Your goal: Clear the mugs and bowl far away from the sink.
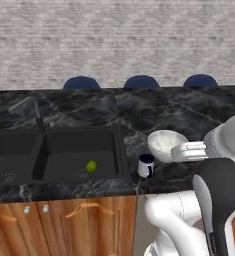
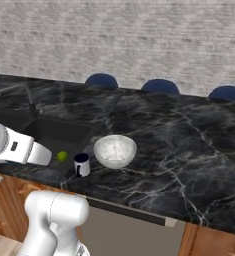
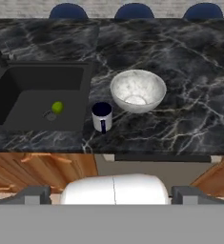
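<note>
Blue-lined white mug point(image 3: 102, 116) & speckled bowl point(image 3: 137, 90) sit beside sink point(image 3: 37, 95), uncleared; gripper point(image 3: 111, 193) hangs back w/ jaws spread, empty.

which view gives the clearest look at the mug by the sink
The hand view: the mug stands unobstructed near the middle, with its dark blue inside and handle visible. The left base view shows it smaller, close to the robot's arm. The right base view shows it small, beside the bowl.
</note>
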